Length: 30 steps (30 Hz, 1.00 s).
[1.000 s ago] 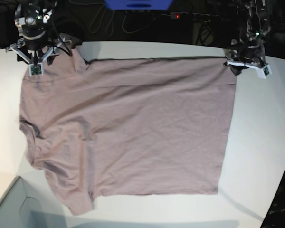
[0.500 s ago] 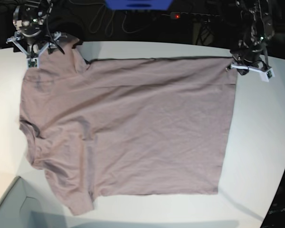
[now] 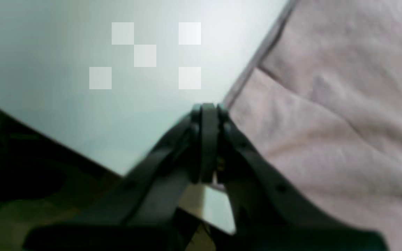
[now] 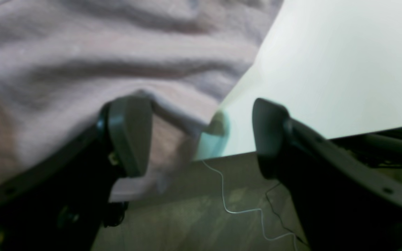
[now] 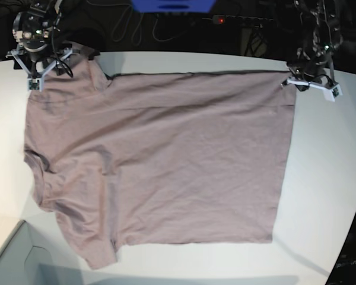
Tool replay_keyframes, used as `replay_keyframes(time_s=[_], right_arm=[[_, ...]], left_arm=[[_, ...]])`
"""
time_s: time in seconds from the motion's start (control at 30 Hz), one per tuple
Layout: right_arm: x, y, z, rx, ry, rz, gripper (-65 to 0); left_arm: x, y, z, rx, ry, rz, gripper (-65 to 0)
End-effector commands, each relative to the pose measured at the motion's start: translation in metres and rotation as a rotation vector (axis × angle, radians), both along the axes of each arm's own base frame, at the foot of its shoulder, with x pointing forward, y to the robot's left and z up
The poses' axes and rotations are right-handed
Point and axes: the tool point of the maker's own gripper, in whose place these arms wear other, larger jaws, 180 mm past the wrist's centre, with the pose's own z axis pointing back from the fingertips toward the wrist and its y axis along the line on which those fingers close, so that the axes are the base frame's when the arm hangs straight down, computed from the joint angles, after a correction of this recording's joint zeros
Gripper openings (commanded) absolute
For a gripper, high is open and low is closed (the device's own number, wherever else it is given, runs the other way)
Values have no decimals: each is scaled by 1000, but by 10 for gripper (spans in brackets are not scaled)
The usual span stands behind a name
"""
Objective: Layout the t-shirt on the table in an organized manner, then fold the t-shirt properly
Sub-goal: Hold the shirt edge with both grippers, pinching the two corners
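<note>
Soft matt mauve cotton t-shirt (image 5: 166, 160), faintly creased, smooth matt white surface (image 5: 326, 166), dull dark plastic claw (image 4: 201, 136) fingers

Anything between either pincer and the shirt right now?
Nothing visible. The right pincer is open at the t-shirt sleeve edge, cloth beside one finger. The left pincer is shut beside the hem corner, and cloth and bare table lie around both.

The dusty mauve cotton short-sleeved t-shirt (image 5: 160, 160) lies spread flat, lightly wrinkled, across the smooth matte white bench (image 5: 326, 178).
</note>
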Motion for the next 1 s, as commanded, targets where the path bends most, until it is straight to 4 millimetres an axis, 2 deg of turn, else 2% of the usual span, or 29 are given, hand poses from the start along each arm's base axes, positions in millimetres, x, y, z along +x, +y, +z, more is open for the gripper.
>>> replay_keyframes(time_s=[0.0, 0.07, 0.13, 0.23, 0.37, 0.43, 0.67, 0.8, 0.87, 0.97], right_arm=[[-1, -1, 2, -8, 9, 12, -198], [-1, -1, 1, -7, 10, 13, -198], [-2, 0, 1, -6, 10, 12, -198], [-2, 0, 1, -5, 10, 14, -198], [-2, 0, 1, -5, 10, 14, -198], [-2, 0, 1, -5, 10, 14, -198], [-2, 0, 1, -5, 10, 14, -198], [-2, 0, 1, -5, 12, 14, -198], [-3, 0, 1, -5, 13, 14, -198], [-3, 0, 1, -5, 13, 14, -198]], left_arm=[[7, 5, 14, 25, -40, -8, -650], [6, 4, 19, 33, -50, -16, -650], [6, 4, 27, 37, -69, -17, -604], [3, 0, 34, -2, -93, -8, -490], [-2, -2, 30, -26, -82, -3, -289], [-6, -4, 26, -33, -72, 3, -236], [-18, -3, 5, -59, -17, 29, -234], [-17, -19, 0, -72, -1, -20, -239], [-18, -23, -2, -76, 6, -31, -290], [-18, -32, -4, -89, 10, -48, -402]])
